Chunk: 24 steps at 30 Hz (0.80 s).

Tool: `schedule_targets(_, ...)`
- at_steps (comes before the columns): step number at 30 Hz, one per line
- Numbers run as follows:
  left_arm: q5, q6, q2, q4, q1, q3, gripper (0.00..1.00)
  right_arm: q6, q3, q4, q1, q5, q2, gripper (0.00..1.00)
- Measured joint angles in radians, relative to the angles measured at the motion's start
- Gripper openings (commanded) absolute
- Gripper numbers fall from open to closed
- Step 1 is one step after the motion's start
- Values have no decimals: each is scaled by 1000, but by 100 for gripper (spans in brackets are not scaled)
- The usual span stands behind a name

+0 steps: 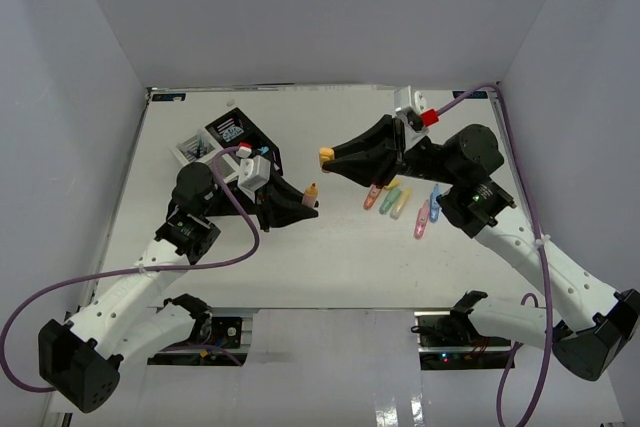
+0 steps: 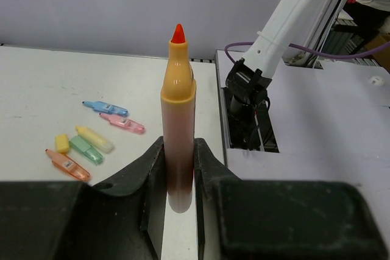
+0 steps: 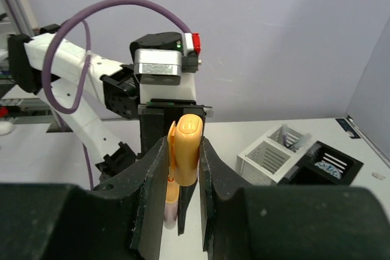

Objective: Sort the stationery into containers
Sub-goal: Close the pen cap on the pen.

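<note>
We found the left gripper (image 2: 178, 153) clamped on an uncapped orange plastic highlighter (image 2: 178, 108), which pointed its red-orange tip away from the wrist. The right gripper (image 3: 183, 150) was closed tight on a rounded orange plastic cap (image 3: 186, 141). It held the cap above the white bench (image 1: 300, 257), near that tip but not touching it in the top view.

Beside the right arm, a loose group of short chubby highlighters lay flat on the bench. We counted an orange highlighter (image 2: 67, 164), a green highlighter (image 2: 85, 149) and a yellow highlighter (image 2: 94, 139) close together, with a small yellow cap (image 2: 62, 143) just beside them. A pink highlighter (image 2: 122, 123) and a blue highlighter (image 2: 105, 108) lay a little apart from those.

At the far left stood the joined slatted containers, the black compartments (image 3: 323, 148) next to the white compartments (image 3: 250, 168). A small round blue-white tub (image 1: 232, 131) sat inside one black compartment.
</note>
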Motion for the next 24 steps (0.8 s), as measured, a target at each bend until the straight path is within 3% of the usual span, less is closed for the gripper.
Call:
schedule_targets(11, 1, -22, -6, 37, 1, -17, 0, 148, -55, 171, 0, -113, 53, 8)
schedule_targets(24, 55, -127, 20, 169, 39, -30, 0, 205, -96, 274, 0, -133, 58, 8)
